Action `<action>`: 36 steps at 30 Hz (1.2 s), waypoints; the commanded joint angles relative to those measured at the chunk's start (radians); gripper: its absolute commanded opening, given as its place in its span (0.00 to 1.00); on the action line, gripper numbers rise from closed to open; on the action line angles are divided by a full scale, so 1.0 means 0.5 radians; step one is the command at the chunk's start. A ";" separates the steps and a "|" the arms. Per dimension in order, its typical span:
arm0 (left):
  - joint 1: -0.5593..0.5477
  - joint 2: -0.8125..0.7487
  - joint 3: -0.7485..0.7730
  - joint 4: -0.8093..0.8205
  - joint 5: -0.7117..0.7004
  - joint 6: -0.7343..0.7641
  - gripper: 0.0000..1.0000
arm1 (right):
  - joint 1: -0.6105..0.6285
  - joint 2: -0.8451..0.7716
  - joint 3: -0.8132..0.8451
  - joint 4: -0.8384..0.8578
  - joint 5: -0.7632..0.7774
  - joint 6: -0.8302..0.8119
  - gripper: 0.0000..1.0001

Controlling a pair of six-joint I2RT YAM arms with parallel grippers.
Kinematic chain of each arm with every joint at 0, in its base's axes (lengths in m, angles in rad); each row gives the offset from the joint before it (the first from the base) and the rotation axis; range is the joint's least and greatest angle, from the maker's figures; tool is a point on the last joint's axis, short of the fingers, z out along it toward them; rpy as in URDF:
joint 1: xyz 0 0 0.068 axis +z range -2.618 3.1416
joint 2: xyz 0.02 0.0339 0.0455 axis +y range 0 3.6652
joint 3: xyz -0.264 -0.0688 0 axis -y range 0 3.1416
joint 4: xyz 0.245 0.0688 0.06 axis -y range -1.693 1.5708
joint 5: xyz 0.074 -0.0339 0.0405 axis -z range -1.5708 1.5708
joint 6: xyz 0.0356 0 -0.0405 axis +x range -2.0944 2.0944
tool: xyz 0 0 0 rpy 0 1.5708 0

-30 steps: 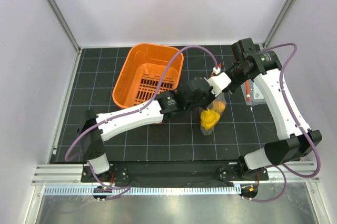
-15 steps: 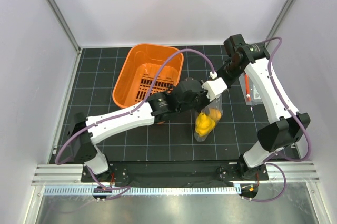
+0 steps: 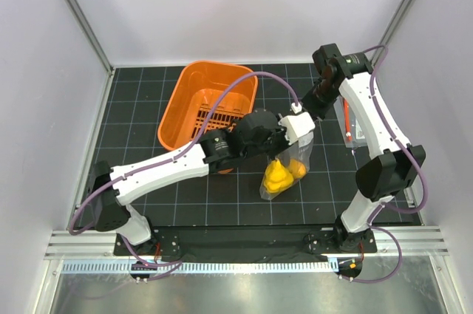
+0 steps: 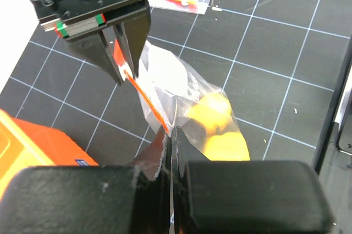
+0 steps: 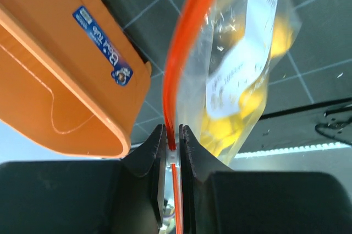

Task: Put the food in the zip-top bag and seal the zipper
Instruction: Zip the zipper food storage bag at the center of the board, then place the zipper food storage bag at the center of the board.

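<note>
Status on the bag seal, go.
Left tool shut on red-orange zipper strip, right tool shut on it too. Yellow toy food inside clear plastic zip-top bag, seal extent unclear. Orange plastic basket stands apart.

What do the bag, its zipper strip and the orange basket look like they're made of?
The bag: thin clear plastic film, glossy; it crinkles and shows the yellow food through it. The zipper: red-orange plastic strip, smooth, probably stiffer. The basket: rigid-looking orange moulded plastic, slotted floor, slight sheen.
</note>
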 commanded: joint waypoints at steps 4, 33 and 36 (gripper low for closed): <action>-0.072 -0.246 0.058 -0.021 0.165 -0.012 0.00 | -0.084 0.060 0.128 -0.324 0.542 -0.133 0.01; -0.093 -0.550 -0.034 -0.227 0.122 -0.223 0.00 | -0.207 0.039 0.119 0.059 0.831 -0.360 0.01; -0.093 -0.571 -0.028 -0.245 0.113 -0.281 0.09 | -0.206 -0.118 0.052 0.316 0.638 -0.424 0.01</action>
